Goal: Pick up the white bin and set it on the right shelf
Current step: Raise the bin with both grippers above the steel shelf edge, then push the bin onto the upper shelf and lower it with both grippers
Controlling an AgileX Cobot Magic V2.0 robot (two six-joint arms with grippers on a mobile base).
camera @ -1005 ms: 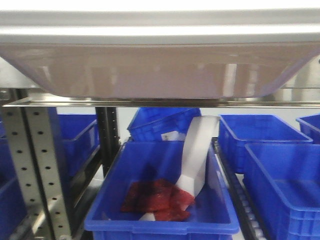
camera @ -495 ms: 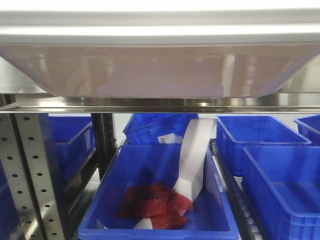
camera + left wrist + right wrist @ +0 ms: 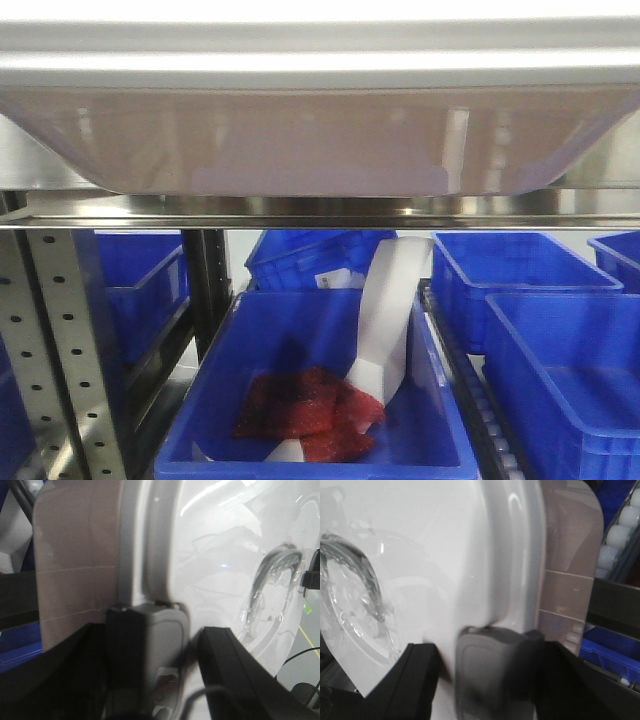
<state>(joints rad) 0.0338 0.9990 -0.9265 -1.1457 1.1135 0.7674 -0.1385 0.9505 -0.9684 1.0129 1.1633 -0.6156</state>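
The white bin (image 3: 320,130) fills the top of the front view, its translucent pinkish wall just above the right shelf's shiny steel rail (image 3: 320,210); whether it touches the rail I cannot tell. In the left wrist view my left gripper (image 3: 167,630) is shut on the grey latch (image 3: 160,645) at the white bin's (image 3: 75,570) rim, beside the glossy lid (image 3: 215,555). My right gripper (image 3: 485,650) is likewise shut on the grey latch (image 3: 492,670) on the opposite rim of the white bin (image 3: 567,555), one black finger on each side.
Under the rail stand several blue open crates; the middle crate (image 3: 300,440) holds red packets (image 3: 305,410) and a white scoop (image 3: 390,300). Perforated grey posts (image 3: 60,340) rise at the left. White rollers (image 3: 620,535) line the rack in the right wrist view.
In the front view the rack posts and crates have slid left and a little down, and the rail now lies level. The bin keeps its place in view; both grips are unchanged.
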